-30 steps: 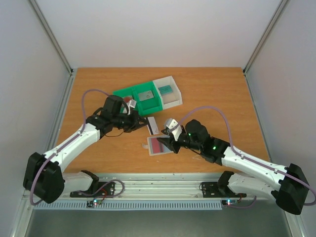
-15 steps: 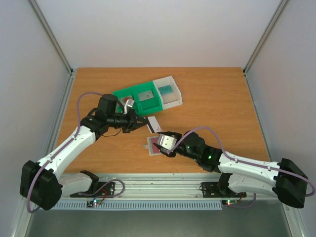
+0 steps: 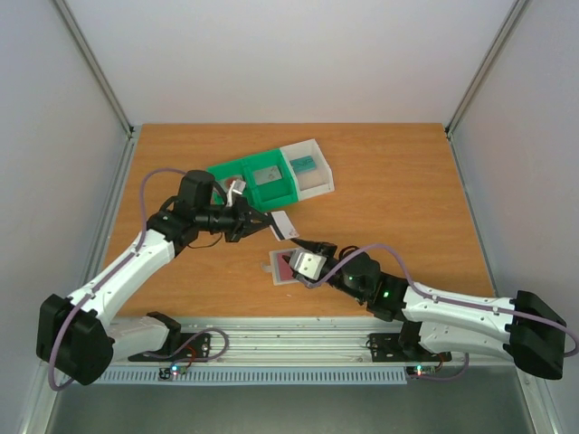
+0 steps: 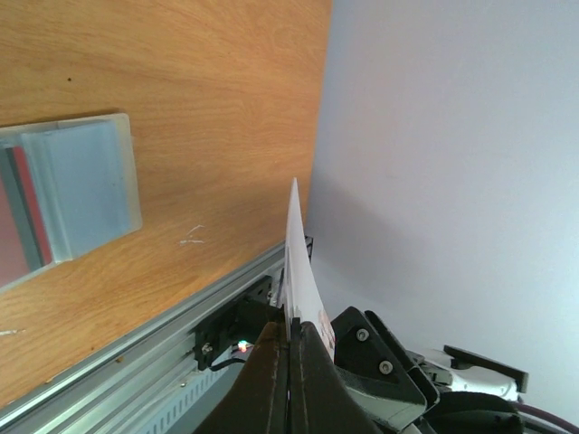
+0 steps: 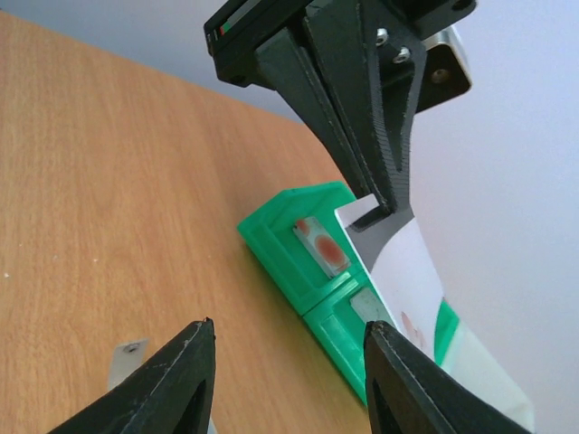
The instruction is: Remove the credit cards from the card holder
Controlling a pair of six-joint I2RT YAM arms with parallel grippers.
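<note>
Right gripper (image 5: 289,330) has come nearer, over the holder (image 3: 280,271), jaws half open, empty. Left gripper (image 4: 289,330) pinches a pulled card (image 4: 298,262); next, probably drop it in the tray (image 3: 231,174).

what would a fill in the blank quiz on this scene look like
1. The left gripper is ____ on a white card.
2. The right gripper, near the holder, is ____.
3. The teal card lies in the ____ tray.
4. The green tray has ____ compartments.
Missing words: shut; open; white; two.
</note>
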